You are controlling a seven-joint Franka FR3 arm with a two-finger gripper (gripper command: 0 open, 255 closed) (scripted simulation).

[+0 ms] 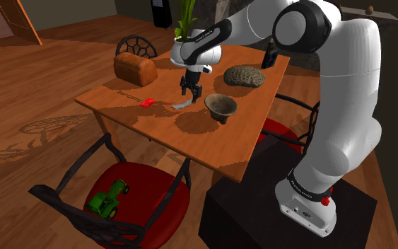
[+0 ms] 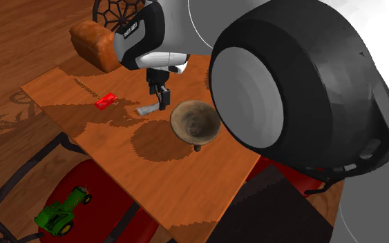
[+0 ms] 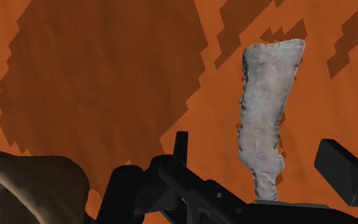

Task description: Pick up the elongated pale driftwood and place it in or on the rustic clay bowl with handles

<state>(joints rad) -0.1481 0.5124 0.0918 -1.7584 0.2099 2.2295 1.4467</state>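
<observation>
Pale grey driftwood (image 3: pixel 269 95), long, rough and pitted, tapering to a narrow end, flat on the orange-brown wooden table (image 1: pixel 190 141) directly below the claw (image 1: pixel 191 94), narrow end between the fingers. Claw spread wide, holding nothing, both fingers clear of the wood. Just beside the claw, a brown, coarse, flared bowl (image 1: pixel 222 109) on a small foot, dark hollow facing up. On the claw's other side, a small flat red thing (image 1: pixel 147 102).

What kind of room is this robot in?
Probably a dining room in a house: a wooden table with a loaf of bread on it, red-cushioned chairs pulled up around it, and a wooden floor.
</observation>
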